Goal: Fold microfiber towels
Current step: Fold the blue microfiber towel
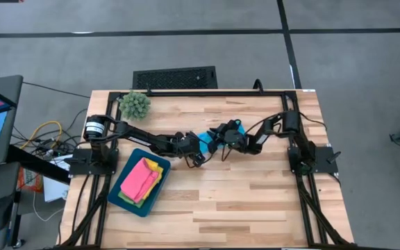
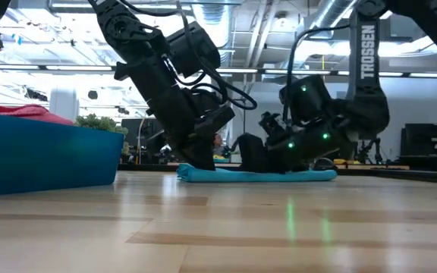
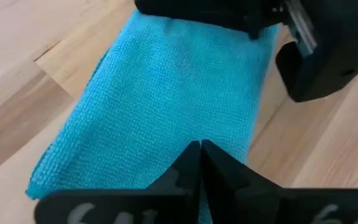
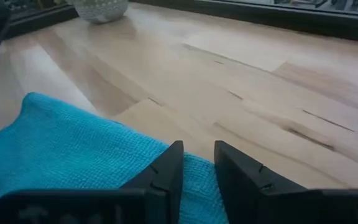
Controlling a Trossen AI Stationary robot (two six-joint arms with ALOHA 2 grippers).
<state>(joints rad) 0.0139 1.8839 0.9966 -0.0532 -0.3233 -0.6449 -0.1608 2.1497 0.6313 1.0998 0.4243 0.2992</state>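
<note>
A light blue towel (image 1: 209,141) lies folded into a narrow flat strip on the middle of the table, and also shows in the low view (image 2: 294,175). My left gripper (image 3: 201,146) is shut, its tips down on the strip's left part (image 1: 200,151). My right gripper (image 4: 197,155) stands low at the strip's right part (image 1: 223,137), its fingers a narrow gap apart over the towel's edge (image 4: 191,163). The pink towel (image 1: 141,177), the yellow towel (image 1: 160,167) and the green towel (image 1: 127,194) lie stacked in the tray. My left gripper's shut fingertips (image 3: 191,155) rest on the top face of the blue towel (image 3: 166,99), slanting down from the table's left. The towel lies flat on the wood under them. My right gripper: I cannot tell whether its fingers touch the towel's edge.
A dark teal tray (image 1: 126,202) stands at the near left, and shows in the low view (image 2: 44,155). A spiky green plant ball (image 1: 135,104) sits at the far left corner. Bare wood lies toward the table's near and right sides.
</note>
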